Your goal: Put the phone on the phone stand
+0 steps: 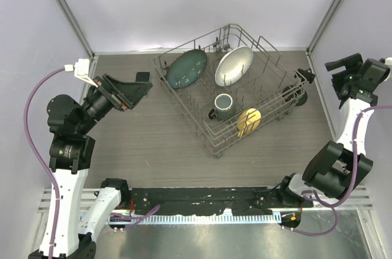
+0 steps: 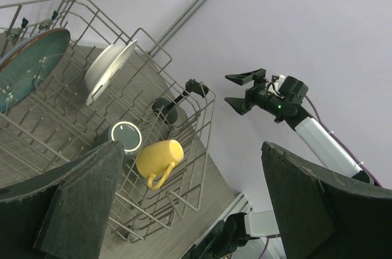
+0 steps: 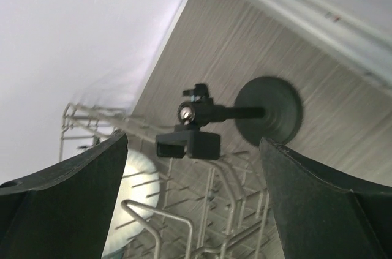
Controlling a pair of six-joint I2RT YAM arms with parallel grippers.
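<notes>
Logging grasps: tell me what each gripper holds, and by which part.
Nothing is held. The left gripper and right gripper both stand open, nothing between their fingers.

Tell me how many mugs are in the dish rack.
2. A grey mug stands upside down midway in the dish rack; a yellow mug lies on its side just right of it. No others show; little is hidden.

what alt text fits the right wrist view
A black phone stand, round base on the wood-grain table and cradle empty, sits centred between the dark fingers of the open right claw. Beside it are a wire dish rack and a white plate.
</notes>
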